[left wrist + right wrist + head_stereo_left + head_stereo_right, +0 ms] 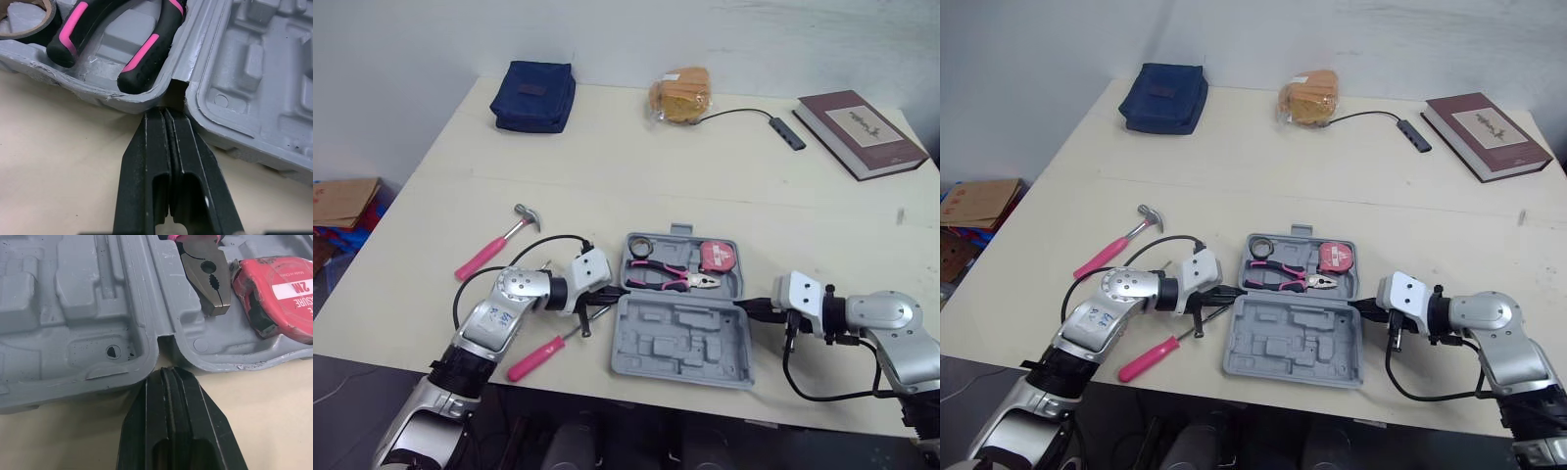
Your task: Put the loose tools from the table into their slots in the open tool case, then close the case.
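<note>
Grey moulded-plastic tool case (pixel 680 343) lies open at lower centre of the frame. It is probably light and stiff, but apt to slide on the smooth cream table (pixel 607 176), and its outer rim looks the best hold. The left gripper (pixel 165 113) and right gripper (pixel 168 372), fingers pressed together and empty, sit at the hinge notches on either side. The pink-handled hammer (pixel 494 250), likely head-heavy, has open room at left. The slim pink-handled screwdriver (pixel 543 354) lies near the table's lower edge and may roll.
</note>
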### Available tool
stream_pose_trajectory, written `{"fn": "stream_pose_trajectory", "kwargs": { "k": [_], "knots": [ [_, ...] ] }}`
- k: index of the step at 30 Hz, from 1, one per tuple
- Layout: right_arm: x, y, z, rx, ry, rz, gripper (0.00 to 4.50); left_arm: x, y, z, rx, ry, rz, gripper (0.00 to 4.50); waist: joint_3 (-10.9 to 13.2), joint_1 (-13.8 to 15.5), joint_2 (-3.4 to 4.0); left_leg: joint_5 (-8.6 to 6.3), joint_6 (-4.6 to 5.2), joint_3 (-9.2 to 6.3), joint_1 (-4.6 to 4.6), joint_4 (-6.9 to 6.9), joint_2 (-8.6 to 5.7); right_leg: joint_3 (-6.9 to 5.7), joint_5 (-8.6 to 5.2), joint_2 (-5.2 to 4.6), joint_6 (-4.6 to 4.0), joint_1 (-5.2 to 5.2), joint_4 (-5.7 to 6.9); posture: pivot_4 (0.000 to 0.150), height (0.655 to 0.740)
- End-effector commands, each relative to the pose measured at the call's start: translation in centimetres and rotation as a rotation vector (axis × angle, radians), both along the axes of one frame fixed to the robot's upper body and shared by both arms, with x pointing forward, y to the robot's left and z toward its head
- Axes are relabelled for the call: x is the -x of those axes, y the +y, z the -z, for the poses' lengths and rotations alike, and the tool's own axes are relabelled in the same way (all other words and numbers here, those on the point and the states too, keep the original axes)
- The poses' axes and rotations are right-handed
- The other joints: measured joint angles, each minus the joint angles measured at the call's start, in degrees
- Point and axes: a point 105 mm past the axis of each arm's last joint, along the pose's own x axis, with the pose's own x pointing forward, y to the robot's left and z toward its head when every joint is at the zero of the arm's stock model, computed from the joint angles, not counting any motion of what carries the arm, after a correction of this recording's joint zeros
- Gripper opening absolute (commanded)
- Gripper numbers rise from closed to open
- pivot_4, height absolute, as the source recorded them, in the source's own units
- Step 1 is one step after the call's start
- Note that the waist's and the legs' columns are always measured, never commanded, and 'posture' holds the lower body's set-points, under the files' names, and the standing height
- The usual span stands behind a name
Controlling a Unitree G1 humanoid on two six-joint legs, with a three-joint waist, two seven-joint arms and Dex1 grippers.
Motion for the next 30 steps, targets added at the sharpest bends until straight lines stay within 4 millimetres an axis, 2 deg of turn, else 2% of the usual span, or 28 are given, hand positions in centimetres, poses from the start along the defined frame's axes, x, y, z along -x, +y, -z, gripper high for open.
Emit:
{"fn": "stream_pose_trajectory", "kwargs": {
  "k": [1, 2, 5, 7, 10, 11, 12, 13, 15, 16, 18, 19, 20, 21, 25, 30],
  "knots": [
    [-0.3, -0.6, -1.4, -0.014, -0.048, 0.013, 0.0, 0.2, 0.0, -0.4, -0.004, -0.027, 0.021, 0.01, 0.0, 0.1, 0.0, 0.0, 0.0, 0.0, -0.01, 0.0, 0.0, 0.0, 0.0, 0.0, 0.0, 0.0, 0.0, 0.15, 0.74],
    [-0.3, -0.6, -1.4, -0.014, -0.048, 0.013, 0.0, 0.2, 0.0, -0.4, -0.004, -0.027, 0.021, 0.01, 0.0, 0.1, 0.0, 0.0, 0.0, 0.0, -0.01, 0.0, 0.0, 0.0, 0.0, 0.0, 0.0, -0.01, 0.0, 0.15, 0.74],
    [0.5, -3.0, -4.0, -0.023, -0.094, 0.03, 0.0, 0.4, 2.0, -4.0, 0.07, -0.096, 0.043, 0.01, 0.0, 0.2, 0.03, 0.0, 0.0, 0.01, -0.04, 0.0, 0.0, 0.0, 0.0, 0.0, 0.0, -0.04, 0.01, 0.15, 0.74],
    [1.0, -5.0, -5.5, -0.022, -0.12, 0.074, 0.0, 0.5, 4.1, -5.8, 0.11, -0.131, 0.037, 0.01, 0.1, 0.4, 0.06, 0.0, 0.0, 0.01, -0.14, -0.01, 0.0, -0.01, 0.0, 0.0, 0.0, -0.13, -0.02, 0.15, 0.74],
    [1.9, -7.5, -6.6, -0.012, -0.137, 0.145, 0.0, 0.3, 8.0, -6.6, 0.1, -0.145, -0.04, 0.01, 0.1, 0.5, 0.06, -0.01, 0.02, 0.01, -0.09, -0.02, 0.01, -0.03, 0.0, 0.01, 0.0, -0.07, -0.06, 0.15, 0.74],
    [2.2, -8.3, -6.9, -0.014, -0.144, 0.172, 0.51, 0.4, 9.4, -7.0, 0.1, -0.168, -0.062, 0.39, 0.1, 0.5, 0.06, -0.03, 0.01, 0.01, -0.07, -0.03, 0.03, -0.04, 0.0, 0.03, 0.0, -0.04, -0.1, 0.15, 0.74],
    [2.5, -9.5, -7.4, -0.016, -0.164, 0.219, 0.7, 0.5, 11.3, -7.2, 0.107, -0.178, -0.105, 0.55, 0.1, 0.5, 0.06, -0.04, 0.01, 0.02, -0.05, -0.04, 0.03, -0.04, 0.0, 0.03, 0.0, -0.03, -0.11, 0.15, 0.74],
    [2.7, -10.2, -7.8, -0.017, -0.179, 0.25, 1.06, 0.6, 12.6, -7.4, 0.112, -0.186, -0.13, 0.93, 0.1, 0.5, 0.06, -0.06, 0.02, 0.03, -0.04, -0.05, 0.03, -0.03, 0.0, 0.03, 0.0, -0.03, -0.11, 0.15, 0.74],
    [3.2, -12.0, -8.2, 0.001, -0.212, 0.321, 2.11, 0.9, 15.3, -7.6, 0.115, -0.21, -0.197, 1.87, 0.1, 0.5, 0.08, -0.1, 0.03, 0.06, -0.06, -0.04, 0.04, -0.02, 0.0, 0.03, 0.0, -0.08, -0.12, 0.15, 0.74],
    [3.4, -12.6, -8.3, 0.013, -0.221, 0.341, 2.55, 0.9, 16.1, -7.7, 0.115, -0.223, -0.215, 2.26, 0.1, 0.5, 0.08, -0.12, 0.04, 0.09, -0.07, -0.04, 0.03, 0.0, 0.0, 0.02, 0.0, -0.1, -0.17, 0.15, 0.74],
    [4.4, -15.3, -8.2, 0.038, -0.258, 0.446, 3.5, 1.2, 20.1, -7.8, 0.106, -0.25, -0.362, 3.09, 0.1, 0.6, 0.08, -0.25, 0.06, 0.1, -0.07, -0.02, 0.04, 0.03, 0.0, 0.01, 0.0, -0.12, -0.3, 0.15, 0.74],
    [5.3, -17.1, -8.1, 0.032, -0.284, 0.524, 4.01, 1.7, 23.1, -7.8, 0.099, -0.259, -0.472, 3.57, 0.1, 0.6, 0.08, -0.3, 0.04, 0.11, -0.07, -0.03, 0.05, 0.04, -0.01, 0.01, 0.01, -0.13, -0.34, 0.15, 0.74],
    [5.9, -18.2, -8.0, 0.028, -0.303, 0.576, 4.46, 2.1, 25.1, -7.8, 0.095, -0.267, -0.542, 4.02, 0.1, 0.6, 0.08, -0.35, 0.0, 0.11, -0.07, -0.06, 0.08, 0.03, -0.01, 0.03, 0.01, -0.13, -0.38, 0.15, 0.74],
    [6.6, -19.1, -7.7, 0.016, -0.324, 0.614, 4.5, 2.7, 27.1, -7.6, 0.086, -0.268, -0.617, 4.48, 0.1, 0.6, 0.08, -0.37, -0.01, 0.13, -0.07, -0.12, 0.09, 0.03, -0.02, 0.06, 0.0, -0.17, -0.4, 0.15, 0.74],
    [10.0, -22.3, -6.0, 0.017, -0.359, 0.751, 4.5, 5.0, 33.0, -6.4, 0.033, -0.256, -0.849, 4.48, 0.1, 0.3, 0.1, -0.45, 0.05, 0.26, -0.06, -0.17, 0.1, 0.09, -0.04, 0.08, 0.05, -0.16, -0.29, 0.15, 0.74],
    [12.0, -24.4, -4.4, 0.031, -0.317, 0.859, 4.5, 6.8, 36.9, -5.7, 0.006, -0.251, -1.031, 4.48, 0.1, -0.2, 0.1, -0.68, -0.06, 0.28, 0.05, -0.13, 0.15, 0.16, -0.04, 0.06, 0.05, -0.15, -0.44, 0.15, 0.74]
  ]
}}
